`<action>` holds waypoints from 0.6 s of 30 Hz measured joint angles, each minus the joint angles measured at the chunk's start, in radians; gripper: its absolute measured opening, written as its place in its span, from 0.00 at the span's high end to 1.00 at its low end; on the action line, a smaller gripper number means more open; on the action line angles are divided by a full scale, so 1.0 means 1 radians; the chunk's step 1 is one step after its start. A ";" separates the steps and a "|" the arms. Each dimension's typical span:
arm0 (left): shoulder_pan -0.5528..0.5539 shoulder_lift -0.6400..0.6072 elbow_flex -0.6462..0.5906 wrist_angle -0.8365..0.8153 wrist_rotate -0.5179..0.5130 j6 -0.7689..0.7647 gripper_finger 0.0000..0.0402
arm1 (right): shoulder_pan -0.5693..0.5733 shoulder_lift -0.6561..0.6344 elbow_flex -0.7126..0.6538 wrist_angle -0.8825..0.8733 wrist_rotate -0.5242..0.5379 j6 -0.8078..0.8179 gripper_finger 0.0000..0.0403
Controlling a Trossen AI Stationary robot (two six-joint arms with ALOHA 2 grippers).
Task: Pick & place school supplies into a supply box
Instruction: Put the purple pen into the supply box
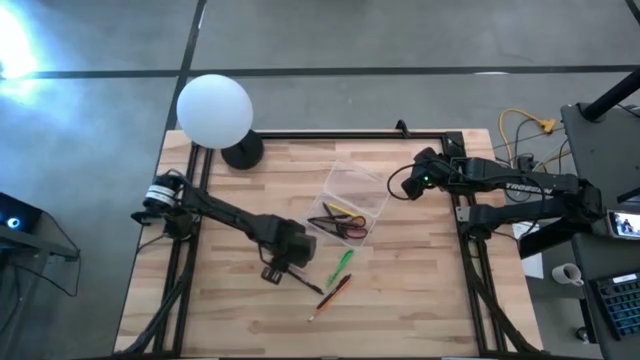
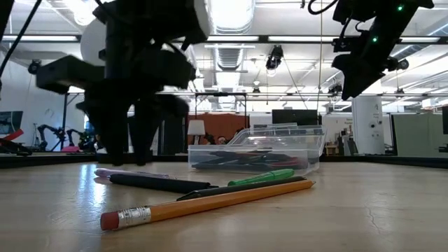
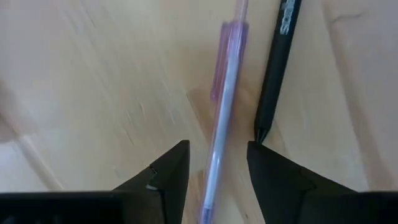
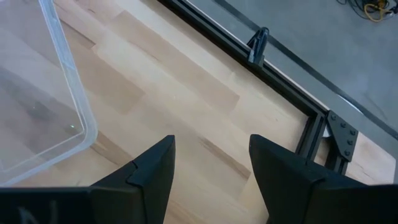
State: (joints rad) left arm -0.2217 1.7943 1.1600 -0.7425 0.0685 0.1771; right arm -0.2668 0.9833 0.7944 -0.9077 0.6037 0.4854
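Observation:
My left gripper [image 1: 278,262] [image 3: 217,149] is open and low over the table, with a thin clear-purple pen [image 3: 222,93] lying lengthwise between its fingers, untouched. A black pen [image 3: 277,68] lies right beside it. A green marker [image 1: 342,263] and an orange pencil [image 1: 330,297] rest flat on the table nearby. The clear supply box [image 1: 350,205] stands open at the table's middle and holds red-handled scissors [image 1: 352,228], a yellow stick and dark pens. My right gripper [image 1: 408,183] [image 4: 211,146] hovers open, high to the right of the box.
A white globe lamp [image 1: 214,110] stands at the far left corner. A black metal frame [image 1: 350,135] runs along the table's far and side edges. Bare wood lies along the near edge and to the right of the box. In the low view the pencil [image 2: 203,203] lies nearest the camera.

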 joint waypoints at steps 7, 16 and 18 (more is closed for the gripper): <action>0.000 -0.001 -0.073 0.052 -0.003 -0.018 0.73 | 0.000 0.000 0.000 0.000 0.000 0.000 0.51; 0.000 -0.005 -0.116 0.098 -0.052 -0.041 0.96 | 0.000 0.000 0.000 0.002 0.000 0.004 0.51; 0.000 -0.003 -0.105 0.091 -0.058 -0.042 0.97 | -0.001 0.000 0.000 0.002 0.001 0.004 0.51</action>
State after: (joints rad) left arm -0.2218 1.7908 1.0549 -0.6511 0.0101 0.1352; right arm -0.2676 0.9833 0.7944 -0.9060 0.6050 0.4898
